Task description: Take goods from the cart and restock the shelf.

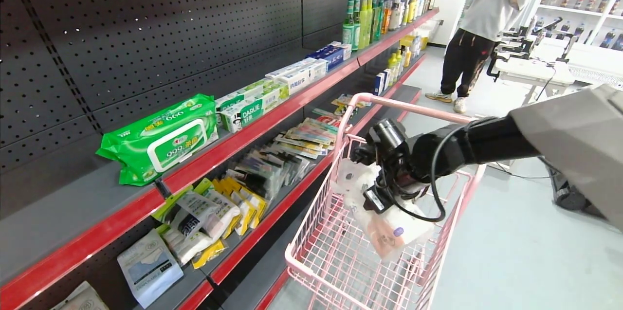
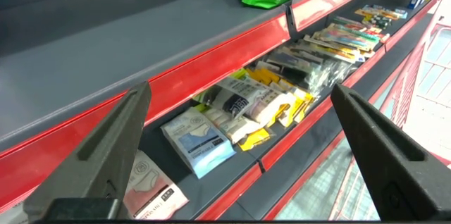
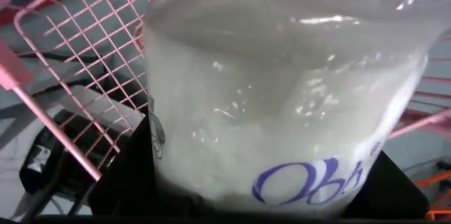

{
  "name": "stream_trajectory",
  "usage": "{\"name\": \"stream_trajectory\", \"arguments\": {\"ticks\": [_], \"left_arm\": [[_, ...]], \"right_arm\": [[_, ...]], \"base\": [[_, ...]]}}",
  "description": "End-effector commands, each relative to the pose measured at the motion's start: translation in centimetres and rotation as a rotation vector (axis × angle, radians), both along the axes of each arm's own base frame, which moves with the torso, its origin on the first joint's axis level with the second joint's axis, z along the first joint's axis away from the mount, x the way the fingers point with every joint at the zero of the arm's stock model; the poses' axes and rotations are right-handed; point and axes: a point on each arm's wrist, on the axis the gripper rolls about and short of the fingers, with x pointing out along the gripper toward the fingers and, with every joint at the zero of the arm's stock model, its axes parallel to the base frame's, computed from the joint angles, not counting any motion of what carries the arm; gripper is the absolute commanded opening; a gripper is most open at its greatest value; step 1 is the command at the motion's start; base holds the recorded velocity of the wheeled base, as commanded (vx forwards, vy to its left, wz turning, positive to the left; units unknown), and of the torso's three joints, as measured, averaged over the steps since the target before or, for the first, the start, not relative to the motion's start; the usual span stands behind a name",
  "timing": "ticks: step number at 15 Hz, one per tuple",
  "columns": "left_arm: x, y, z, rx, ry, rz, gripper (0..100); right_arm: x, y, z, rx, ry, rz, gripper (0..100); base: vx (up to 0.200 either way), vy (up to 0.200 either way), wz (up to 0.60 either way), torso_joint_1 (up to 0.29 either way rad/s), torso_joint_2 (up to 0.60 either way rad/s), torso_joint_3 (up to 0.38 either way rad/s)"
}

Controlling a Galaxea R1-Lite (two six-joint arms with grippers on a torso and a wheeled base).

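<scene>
Grey red-edged shelf [image 1: 63,212] beside pink cart [image 1: 404,104]; right gripper [image 1: 377,193] around white pack [image 1: 389,232], left gripper [image 2: 239,90] wide.

The cart [image 1: 291,255] stands right of the shelf [image 1: 73,222]; a wipes pack [image 1: 163,137] lies at its upper board's front edge, boxes [image 1: 253,103] then bottles [image 1: 362,20] beyond; packets [image 1: 219,210] below; a bag [image 1: 389,232] in the cart (right gripper [image 1: 374,197] clasping it).

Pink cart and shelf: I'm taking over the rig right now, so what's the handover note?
Left gripper: open, empty, facing the shelf.
Right gripper: shut on a white pack over the cart.
Done: white pack grasped; a green wipes pack lies on the top level of the shelf.
Left: carry the white pack to the shelf, set it down, release.
</scene>
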Motion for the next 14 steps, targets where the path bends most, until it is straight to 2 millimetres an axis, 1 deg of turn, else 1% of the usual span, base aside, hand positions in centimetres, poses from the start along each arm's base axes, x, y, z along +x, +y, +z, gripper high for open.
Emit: {"name": "stream_trajectory", "arguments": {"ticks": [1,2,3,4,5,6,10,12,14], "left_arm": [[0.0,0.0,0.0,0.000,0.001,0.001,100],[0.0,0.0,0.0,0.000,0.001,0.001,100],[0.0,0.0,0.0,0.000,0.001,0.001,100],[0.0,0.0,0.0,0.000,0.001,0.001,100],[0.0,0.0,0.0,0.000,0.001,0.001,100],[0.0,0.0,0.0,0.000,0.001,0.001,100],[0.0,0.0,0.0,-0.001,0.001,0.001,100],[0.0,0.0,0.0,-0.001,0.001,0.001,100],[0.0,0.0,0.0,-0.001,0.001,0.001,100]], "right_arm": [[-3.5,-1.0,7.8,0.066,-0.161,-0.086,0],[-5.0,-1.1,9.5,0.071,-0.207,-0.113,0],[-5.6,-1.2,10.0,0.077,-0.220,-0.114,0],[-7.6,-1.8,11.3,0.082,-0.251,-0.117,0],[-9.4,-2.8,12.2,0.062,-0.288,-0.138,0],[-10.7,-3.5,12.9,0.051,-0.323,-0.151,0],[-16.7,-7.7,16.5,0.073,-0.478,-0.221,0],[-19.7,-10.2,17.5,0.108,-0.535,-0.248,0],[-22.7,-12.4,17.5,0.129,-0.586,-0.277,0]], "base": [[0.000,0.000,0.00,0.000,0.00,0.000],[0.000,0.000,0.00,0.000,0.00,0.000],[0.000,0.000,0.00,0.000,0.00,0.000],[0.000,0.000,0.00,0.000,0.00,0.000],[0.000,0.000,0.00,0.000,0.00,0.000],[0.000,0.000,0.00,0.000,0.00,0.000],[0.000,0.000,0.00,0.000,0.00,0.000],[0.000,0.000,0.00,0.000,0.00,0.000],[0.000,0.000,0.00,0.000,0.00,0.000]]}}
